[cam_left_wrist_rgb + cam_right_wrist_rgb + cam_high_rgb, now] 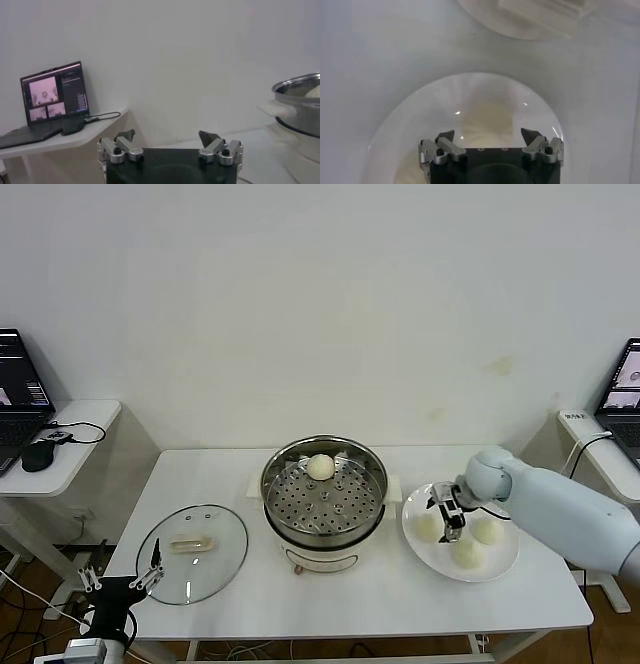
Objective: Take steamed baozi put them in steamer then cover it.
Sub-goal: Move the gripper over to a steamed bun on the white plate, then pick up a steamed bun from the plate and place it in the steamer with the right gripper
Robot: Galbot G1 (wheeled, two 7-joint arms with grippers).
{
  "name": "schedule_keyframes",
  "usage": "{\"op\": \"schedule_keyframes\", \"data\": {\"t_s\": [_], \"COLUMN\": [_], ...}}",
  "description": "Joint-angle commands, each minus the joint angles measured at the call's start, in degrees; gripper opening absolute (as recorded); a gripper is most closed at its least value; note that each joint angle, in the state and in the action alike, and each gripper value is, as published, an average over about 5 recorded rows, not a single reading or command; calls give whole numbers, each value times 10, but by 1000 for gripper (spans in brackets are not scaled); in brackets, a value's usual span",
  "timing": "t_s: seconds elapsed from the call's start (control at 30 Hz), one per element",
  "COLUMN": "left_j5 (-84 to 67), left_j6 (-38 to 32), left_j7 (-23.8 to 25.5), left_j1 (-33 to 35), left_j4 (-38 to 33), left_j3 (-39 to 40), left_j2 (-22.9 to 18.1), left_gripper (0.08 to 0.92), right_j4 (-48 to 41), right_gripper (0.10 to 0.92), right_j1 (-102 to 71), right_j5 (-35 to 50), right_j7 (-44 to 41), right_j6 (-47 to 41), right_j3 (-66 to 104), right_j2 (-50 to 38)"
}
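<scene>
The steamer (323, 502) stands mid-table with one baozi (320, 467) on its perforated tray. Three more baozi (428, 526) (487, 530) (466, 552) lie on a white plate (505, 566) to its right. My right gripper (452, 531) hangs open just over the plate, among the buns. In the right wrist view the gripper (487, 135) is open and empty, with one baozi (485, 117) straight ahead between the fingers. The cover (192, 552) lies flat on the table to the steamer's left. My left gripper (122, 579) is parked open off the table's front left corner.
A side table with a laptop (20, 399) and a mouse stands at far left, and another laptop (625, 389) at far right. The left wrist view shows the open left gripper (166, 136), the steamer's wall (300, 100) and a laptop (52, 95).
</scene>
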Motion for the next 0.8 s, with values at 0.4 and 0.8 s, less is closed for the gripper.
{"op": "schedule_keyframes", "data": {"t_s": [0.4, 0.8], "left_j5": [0, 0], "left_j6": [-1, 1], "left_j7": [-1, -1], "left_j1": [-1, -4], "left_j4": [0, -11], "left_j3": [1, 4], "left_j2": [-1, 2], "left_gripper": [823, 823], "right_j4": [-40, 64], "right_gripper": [672, 636], "right_j1": [-20, 127], "right_j5": [-23, 72], "right_j7": [-2, -40], "right_j6": [5, -23], "right_j3": [26, -24], "right_j2": [28, -62]}}
